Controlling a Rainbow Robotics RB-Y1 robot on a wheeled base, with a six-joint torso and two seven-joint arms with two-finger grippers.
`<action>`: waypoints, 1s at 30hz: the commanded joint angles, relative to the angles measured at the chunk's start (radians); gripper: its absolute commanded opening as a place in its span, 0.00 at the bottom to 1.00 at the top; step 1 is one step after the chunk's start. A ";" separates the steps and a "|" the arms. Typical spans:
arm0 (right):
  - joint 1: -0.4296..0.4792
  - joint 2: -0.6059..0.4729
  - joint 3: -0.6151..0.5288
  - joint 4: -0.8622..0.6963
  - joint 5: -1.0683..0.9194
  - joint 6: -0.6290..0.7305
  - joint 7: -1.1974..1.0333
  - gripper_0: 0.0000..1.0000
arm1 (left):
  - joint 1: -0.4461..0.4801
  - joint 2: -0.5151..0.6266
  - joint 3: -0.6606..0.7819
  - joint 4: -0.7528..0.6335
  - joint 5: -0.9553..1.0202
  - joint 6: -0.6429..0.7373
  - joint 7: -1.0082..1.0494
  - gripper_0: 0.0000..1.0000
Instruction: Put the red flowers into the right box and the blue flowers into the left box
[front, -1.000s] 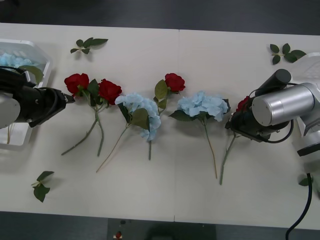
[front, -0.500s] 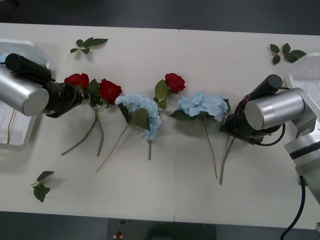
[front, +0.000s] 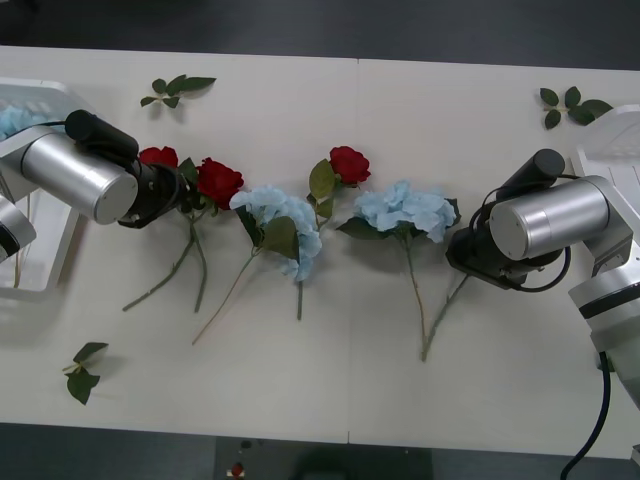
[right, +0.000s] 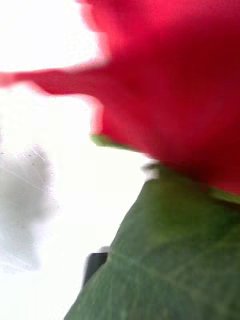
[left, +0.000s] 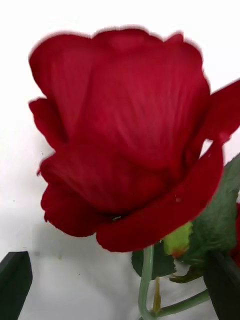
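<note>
Three red flowers lie in a row on the table: one (front: 157, 157) at my left gripper (front: 172, 188), one (front: 218, 181) beside it, one (front: 349, 164) at the middle. The left wrist view has the first rose (left: 120, 135) close up, its stem between my open black fingertips (left: 15, 280). Two blue flowers (front: 285, 220) (front: 405, 210) lie between the roses. My right gripper (front: 463, 250) is shut on another red flower (right: 170, 85); its stem (front: 440, 315) trails out below. The left box (front: 70, 100) holds a blue flower (front: 15, 120). The right box (front: 610, 140) stands at the right edge.
Loose green leaf sprigs lie at the back left (front: 178, 88), back right (front: 572, 105), front left (front: 82, 372) and by the right arm's base (front: 612, 362). The white table runs bare toward its front edge.
My left arm has swung from over the left box to the leftmost rose. The right gripper has closed in on its rose, whose stem has pivoted to the left.
</note>
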 joint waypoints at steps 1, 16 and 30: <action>-0.016 -0.003 -0.005 -0.014 0.012 0.001 0.013 0.00 | -0.020 0.004 -0.006 -0.007 -0.015 -0.006 0.025 1.00; -0.016 -0.177 -0.181 -0.338 -0.014 0.288 -0.011 0.00 | -0.020 0.003 -0.039 -0.007 -0.027 -0.006 0.008 0.80; -0.018 -0.436 -0.535 -0.246 -0.210 0.317 0.331 0.00 | -0.020 0.000 -0.061 -0.007 -0.032 -0.006 0.008 0.00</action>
